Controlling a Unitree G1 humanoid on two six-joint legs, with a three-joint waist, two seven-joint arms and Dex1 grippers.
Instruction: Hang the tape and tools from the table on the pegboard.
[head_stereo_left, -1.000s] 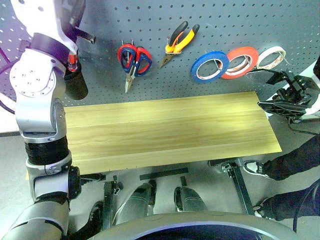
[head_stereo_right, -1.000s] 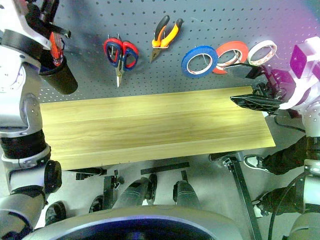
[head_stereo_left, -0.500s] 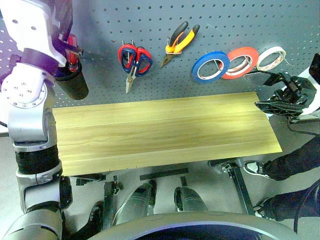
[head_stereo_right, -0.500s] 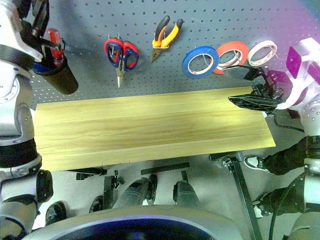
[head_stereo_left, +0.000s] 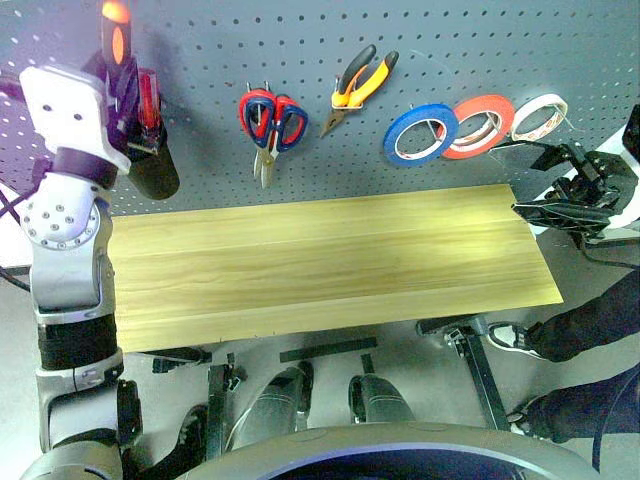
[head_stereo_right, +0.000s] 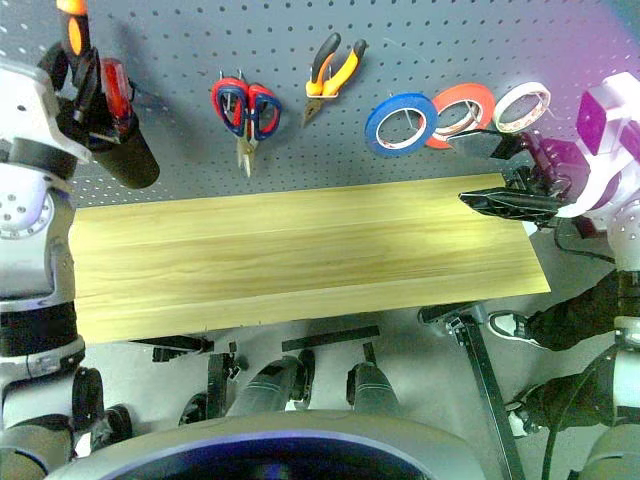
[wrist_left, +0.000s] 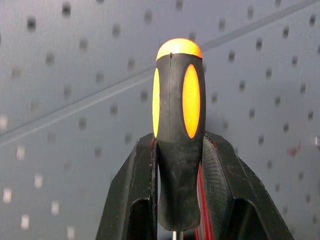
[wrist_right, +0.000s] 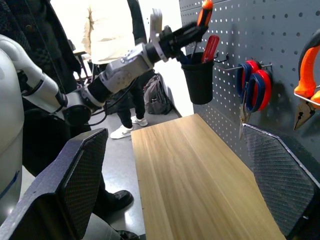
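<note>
My left gripper (wrist_left: 180, 145) is shut on a screwdriver (wrist_left: 178, 120) with an orange-and-black handle. It holds the tool upright at the black cup (head_stereo_left: 155, 170) that hangs on the pegboard (head_stereo_left: 500, 40), far left; the shaft's lower end is hidden. A red-handled screwdriver (head_stereo_left: 148, 100) stands in that cup. On the pegboard hang the red-and-blue-handled scissors (head_stereo_left: 290, 122), the pliers (head_stereo_left: 358, 85) and the blue tape (head_stereo_left: 420, 133). My right gripper (wrist_right: 172, 132) stands open and holds nothing, at the right end of the table (head_stereo_left: 330, 260).
The scissors' handles are red and blue. A red-orange roll (head_stereo_left: 480, 125) and a cream-white roll (head_stereo_left: 540, 115) hang right of the blue tape. A person's legs and shoe (head_stereo_left: 515, 338) are at the table's lower right corner; people stand beyond the table's left end (wrist_right: 112, 30).
My left arm has sunk and shifted left with the screwdriver, so its orange-tipped handle now shows just above the cup. The right arm has not moved.
</note>
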